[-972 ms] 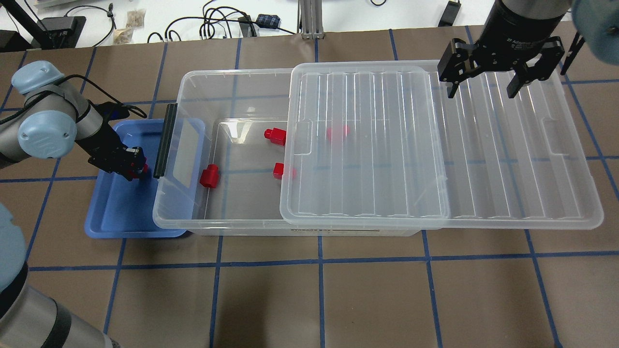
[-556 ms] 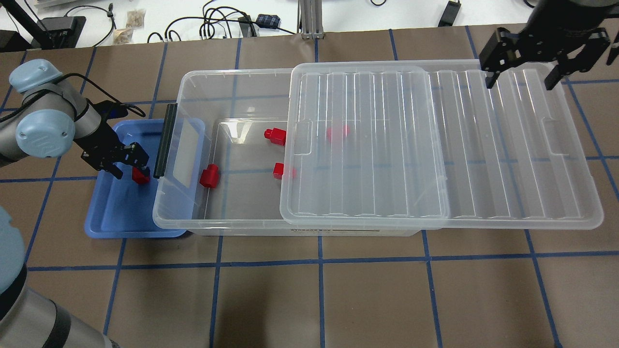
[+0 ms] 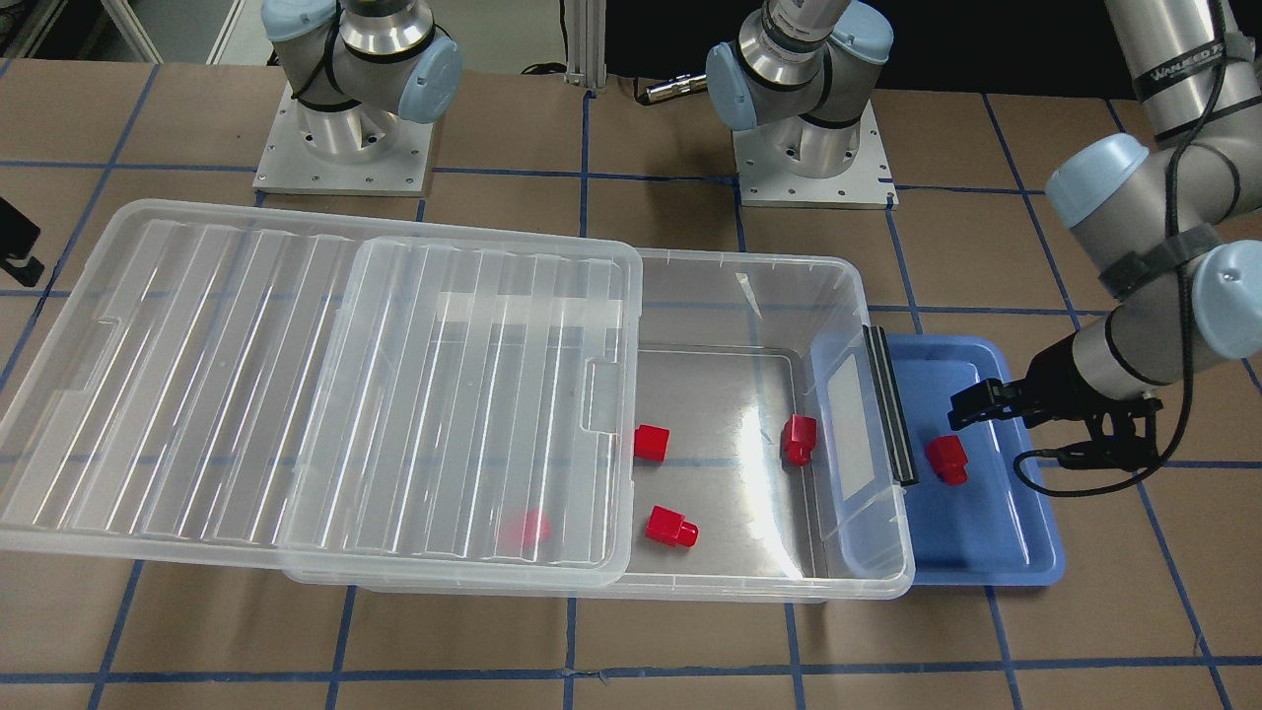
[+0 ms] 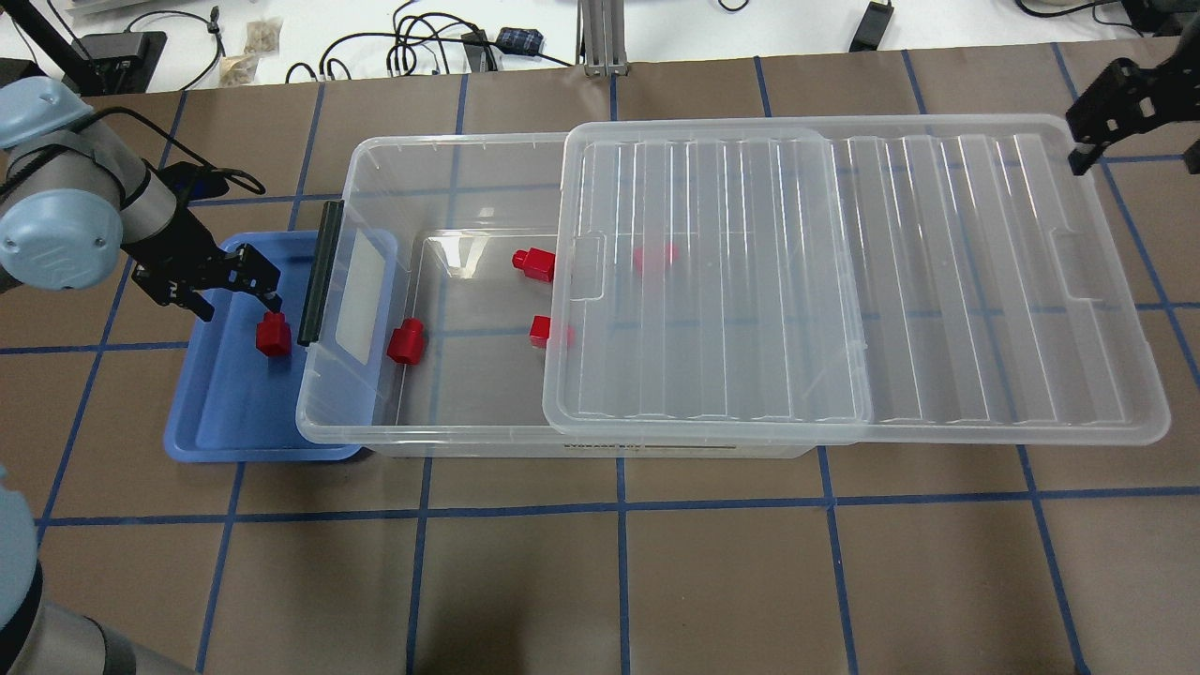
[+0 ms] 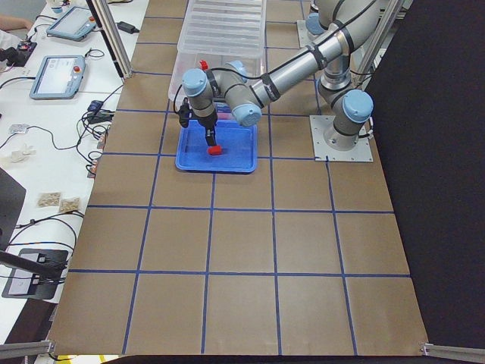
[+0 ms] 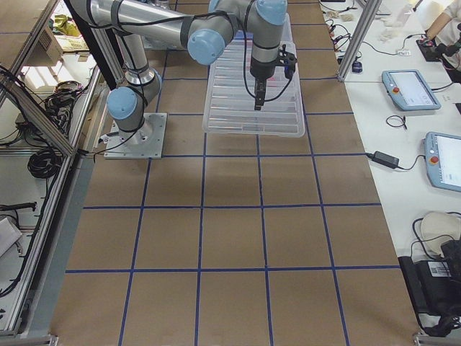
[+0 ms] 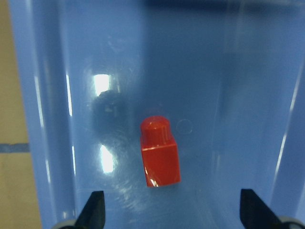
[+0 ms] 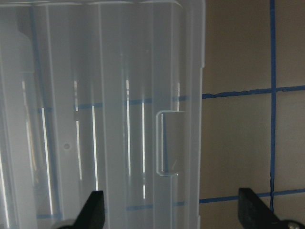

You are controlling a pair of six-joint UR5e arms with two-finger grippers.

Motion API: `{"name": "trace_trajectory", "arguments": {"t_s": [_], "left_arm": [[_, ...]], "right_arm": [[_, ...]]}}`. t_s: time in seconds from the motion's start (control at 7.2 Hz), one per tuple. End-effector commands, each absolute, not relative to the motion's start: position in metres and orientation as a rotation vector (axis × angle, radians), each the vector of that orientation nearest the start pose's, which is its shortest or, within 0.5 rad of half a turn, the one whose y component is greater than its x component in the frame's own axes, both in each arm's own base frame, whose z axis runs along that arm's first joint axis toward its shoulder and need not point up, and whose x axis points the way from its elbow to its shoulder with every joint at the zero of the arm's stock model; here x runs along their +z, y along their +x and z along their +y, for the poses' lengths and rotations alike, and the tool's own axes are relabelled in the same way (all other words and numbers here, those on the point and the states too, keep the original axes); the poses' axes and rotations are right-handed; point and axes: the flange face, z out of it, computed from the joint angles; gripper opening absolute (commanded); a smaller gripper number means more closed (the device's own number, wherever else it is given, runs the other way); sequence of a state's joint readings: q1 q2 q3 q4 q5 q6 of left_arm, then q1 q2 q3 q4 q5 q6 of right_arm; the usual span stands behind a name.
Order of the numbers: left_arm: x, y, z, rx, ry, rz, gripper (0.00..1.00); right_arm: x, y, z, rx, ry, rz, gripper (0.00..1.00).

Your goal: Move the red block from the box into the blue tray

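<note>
Block in tray at box's left end, four more blocks inside, lid over right half.

The red block lies in the blue tray below the open claw tips.

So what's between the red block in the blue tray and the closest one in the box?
The box's clear end wall and black handle, shown in the overhead view.
</note>
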State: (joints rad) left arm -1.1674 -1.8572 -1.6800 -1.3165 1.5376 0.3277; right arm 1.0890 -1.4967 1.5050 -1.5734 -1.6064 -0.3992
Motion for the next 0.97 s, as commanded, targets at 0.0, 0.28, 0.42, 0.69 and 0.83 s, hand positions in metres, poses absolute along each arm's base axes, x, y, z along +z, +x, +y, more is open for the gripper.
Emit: {"name": "trace_trajectory", "arguments": {"t_s": [0.0,0.28,0.42,0.69,0.83], "left_arm": [[0.416,0.069,-0.571,0.166,-0.123,3.197,1.0],[0.477,-0.004,-0.55,0.066,-0.143,3.15,1.0],[0.483,-0.04,-0.539,0.058,-0.08,3.144,1.0],[0.485,-0.067,-0.524,0.098,-0.012,3.149,1.0],[0.481,-0.073,-0.521,0.115,0.005,3.148,1.0]], "right_arm": [[0.445,-0.203,-0.526,0.073,0.007,3.146,1.0],[0.384,-0.233,-0.533,0.088,-0.009,3.146,1.0],[0.374,-0.233,-0.534,0.089,-0.011,3.142,1.0],[0.364,-0.23,-0.531,0.113,0.003,3.117,1.0],[0.359,-0.224,-0.531,0.119,-0.001,3.112,1.0]]}}
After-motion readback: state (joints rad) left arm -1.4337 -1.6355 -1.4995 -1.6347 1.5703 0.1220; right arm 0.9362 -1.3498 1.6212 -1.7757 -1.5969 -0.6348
